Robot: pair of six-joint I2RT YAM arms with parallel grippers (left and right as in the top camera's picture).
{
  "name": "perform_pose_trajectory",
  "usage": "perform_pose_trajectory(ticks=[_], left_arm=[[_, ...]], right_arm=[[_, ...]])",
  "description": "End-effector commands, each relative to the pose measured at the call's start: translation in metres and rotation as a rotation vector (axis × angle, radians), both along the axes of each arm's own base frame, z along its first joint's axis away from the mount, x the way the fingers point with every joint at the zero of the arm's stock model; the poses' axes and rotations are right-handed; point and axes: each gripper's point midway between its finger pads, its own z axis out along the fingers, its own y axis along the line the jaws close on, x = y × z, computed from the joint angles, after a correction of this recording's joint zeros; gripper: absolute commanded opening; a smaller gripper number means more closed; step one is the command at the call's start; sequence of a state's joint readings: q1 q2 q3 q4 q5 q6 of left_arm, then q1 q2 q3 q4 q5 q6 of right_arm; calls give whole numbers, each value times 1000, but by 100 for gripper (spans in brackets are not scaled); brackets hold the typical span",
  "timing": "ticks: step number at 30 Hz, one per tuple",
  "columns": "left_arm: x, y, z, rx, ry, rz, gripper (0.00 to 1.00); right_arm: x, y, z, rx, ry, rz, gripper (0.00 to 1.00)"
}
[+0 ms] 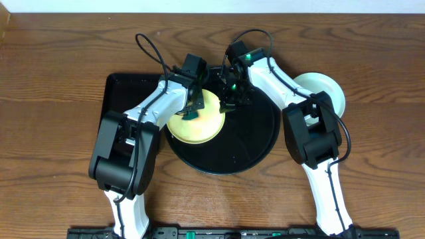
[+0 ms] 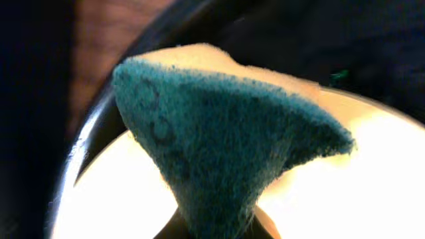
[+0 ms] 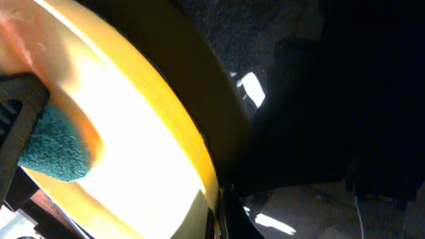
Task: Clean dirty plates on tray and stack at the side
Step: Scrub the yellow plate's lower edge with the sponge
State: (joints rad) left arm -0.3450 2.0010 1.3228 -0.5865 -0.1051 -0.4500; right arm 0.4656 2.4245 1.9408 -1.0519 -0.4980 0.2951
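The yellow plate (image 1: 199, 126) lies on the left half of the tray (image 1: 255, 149), its left rim reaching over the tray's edge; the left gripper (image 1: 192, 109) hangs over the plate's upper middle with its jaws clenched on a sponge (image 2: 226, 139), green scouring face toward the wrist camera and yellow backing behind; the sponge's lower tip meets the plate's pale face, as the right wrist view shows, where the green pad sits against the plate beside a black finger; the right gripper (image 1: 229, 101) stands at the plate's upper right rim, over the tray's middle, and its jaws look closed on that rim, the plate's edge running straight down between them in its own wrist view, the plate tilted there with its darker underside showing; the two grippers are near each other, the plate between them; a mint plate (image 1: 325, 89) rests on the table (image 1: 60, 60) right of the tray, well apart from both grippers; a rectangular tray (image 1: 123, 89) lies to the left, partly under the left arm.
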Motion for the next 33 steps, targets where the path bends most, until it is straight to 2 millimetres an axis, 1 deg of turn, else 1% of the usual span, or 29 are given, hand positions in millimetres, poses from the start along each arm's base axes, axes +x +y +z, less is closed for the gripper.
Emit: perform_pose_trajectory(ticks=[1, 3, 5, 6, 8, 9, 11, 12, 14, 16, 19, 21, 22, 24, 26, 28, 29, 30, 32, 33], left_arm=[[-16, 9, -9, 17, 76, -2, 9], [-29, -21, -11, -126, 146, -176, 9], [-47, -55, -6, -315, 204, -355, 8], [-57, -73, 1, -427, 226, -448, 8], [-73, -101, 17, -611, 236, -598, 9], [-77, -108, 23, -666, 228, -643, 8], [-73, -112, 26, -685, 201, -670, 9], [-64, -110, 23, -649, 165, -678, 9], [-53, -106, 19, -594, 125, -676, 9], [-33, -96, 13, -499, 68, -632, 9], [-2, -76, 7, -342, -21, -537, 9], [15, -60, 6, -238, -73, -463, 8], [24, -46, 5, -163, -97, -401, 8], [35, -18, 6, -26, -130, -254, 8], [37, 20, 10, 131, -157, -49, 8], [26, 53, 16, 260, -173, 162, 9], [20, 60, 16, 283, -164, 204, 8], [15, 61, 15, 286, -146, 219, 8], [3, 62, 11, 286, -101, 238, 8], [-3, 60, 8, 274, -69, 232, 9]], right_arm=[[-11, -12, -43, -98, 44, 14, 1], [-10, -12, -43, -98, 44, 14, 1], [-11, -12, -43, -97, 44, 14, 1], [-10, -12, -43, -98, 44, 14, 1], [-11, -12, -43, -97, 44, 14, 1], [-11, -12, -43, -97, 44, 14, 1], [-11, -12, -43, -97, 44, 14, 1], [-11, -12, -43, -97, 44, 14, 1], [-11, -12, -43, -98, 45, 14, 1], [-11, -12, -43, -98, 45, 14, 1], [-11, -12, -43, -98, 45, 14, 1], [-11, -11, -43, -98, 45, 15, 1], [-11, -11, -43, -98, 44, 16, 1], [-11, -11, -43, -98, 44, 16, 1], [-11, -11, -43, -98, 44, 16, 1], [-11, -11, -43, -98, 44, 17, 1], [-11, -11, -43, -98, 44, 17, 1], [-11, -11, -43, -98, 44, 17, 1], [-11, -11, -43, -98, 43, 17, 1], [-11, -11, -43, -98, 44, 16, 1]])
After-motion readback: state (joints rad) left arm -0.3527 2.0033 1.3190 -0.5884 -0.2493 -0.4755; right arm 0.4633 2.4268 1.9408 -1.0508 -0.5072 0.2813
